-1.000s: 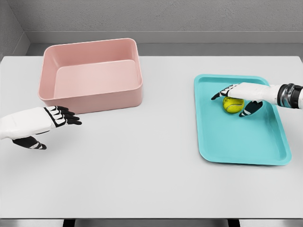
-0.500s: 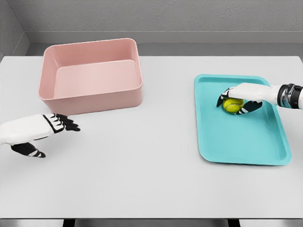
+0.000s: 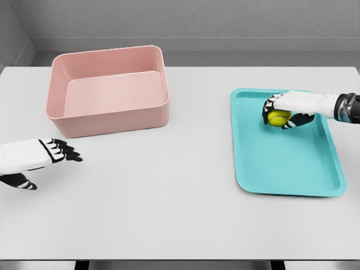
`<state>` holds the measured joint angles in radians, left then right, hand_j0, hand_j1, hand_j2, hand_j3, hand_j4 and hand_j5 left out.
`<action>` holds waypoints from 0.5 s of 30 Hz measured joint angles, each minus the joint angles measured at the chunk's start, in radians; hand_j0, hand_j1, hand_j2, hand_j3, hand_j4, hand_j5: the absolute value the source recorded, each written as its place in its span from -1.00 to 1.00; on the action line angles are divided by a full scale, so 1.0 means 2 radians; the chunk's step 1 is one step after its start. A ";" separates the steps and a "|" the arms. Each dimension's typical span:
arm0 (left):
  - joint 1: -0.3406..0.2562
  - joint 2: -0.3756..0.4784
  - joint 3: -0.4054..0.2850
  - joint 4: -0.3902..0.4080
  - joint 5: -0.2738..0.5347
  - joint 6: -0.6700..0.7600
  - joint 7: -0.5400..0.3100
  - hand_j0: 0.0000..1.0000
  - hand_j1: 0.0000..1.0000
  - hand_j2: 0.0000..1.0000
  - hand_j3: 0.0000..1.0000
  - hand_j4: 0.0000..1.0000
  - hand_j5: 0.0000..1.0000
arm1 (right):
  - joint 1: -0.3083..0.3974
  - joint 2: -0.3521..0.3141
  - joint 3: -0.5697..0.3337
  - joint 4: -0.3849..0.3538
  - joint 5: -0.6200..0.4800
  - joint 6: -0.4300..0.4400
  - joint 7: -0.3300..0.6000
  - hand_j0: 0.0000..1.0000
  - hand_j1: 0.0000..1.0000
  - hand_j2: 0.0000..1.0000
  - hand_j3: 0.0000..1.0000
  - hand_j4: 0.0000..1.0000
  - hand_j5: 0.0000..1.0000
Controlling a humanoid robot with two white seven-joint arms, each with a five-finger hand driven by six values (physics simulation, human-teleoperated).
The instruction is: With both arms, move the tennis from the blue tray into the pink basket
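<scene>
A yellow-green tennis ball is over the upper part of the blue tray, wrapped by my right hand, whose fingers curl around it. The hand and ball look slightly raised off the tray floor. The pink basket stands at the table's far left, empty. My left hand hovers low at the left edge, in front of the basket, fingers stretched out and holding nothing.
The grey table stretches between tray and basket. A wall runs along the table's far edge.
My right hand closed around the ball and has moved it up and slightly toward the tray's far end. My left hand has drawn back to the left and nearer the front.
</scene>
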<state>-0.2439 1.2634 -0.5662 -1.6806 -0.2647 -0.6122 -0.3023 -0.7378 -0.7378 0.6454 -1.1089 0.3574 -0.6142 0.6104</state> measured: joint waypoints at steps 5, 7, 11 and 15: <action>-0.001 -0.001 0.000 0.000 -0.004 0.000 0.000 1.00 1.00 1.00 1.00 1.00 1.00 | 0.012 -0.031 -0.006 -0.067 -0.001 -0.001 0.000 -0.44 -0.44 -0.44 -0.44 -0.44 -0.44; 0.000 -0.002 0.000 0.000 -0.005 0.000 0.000 1.00 1.00 1.00 1.00 1.00 1.00 | 0.015 -0.040 -0.006 -0.100 -0.001 -0.001 0.000 -0.44 -0.44 -0.44 -0.44 -0.44 -0.44; 0.000 -0.003 0.000 0.001 -0.005 0.000 0.000 1.00 1.00 1.00 1.00 1.00 1.00 | 0.021 -0.055 -0.004 -0.171 0.002 -0.001 0.000 -0.44 -0.44 -0.44 -0.44 -0.44 -0.44; 0.000 -0.003 0.000 0.002 -0.005 0.000 0.000 1.00 1.00 1.00 1.00 1.00 1.00 | 0.023 -0.058 0.000 -0.238 0.004 -0.001 -0.001 -0.52 -0.52 -0.52 -0.52 -0.52 -0.52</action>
<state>-0.2439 1.2576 -0.5652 -1.6764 -0.2746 -0.6122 -0.3025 -0.6918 -0.8546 0.6454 -1.5842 0.3659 -0.6158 0.6094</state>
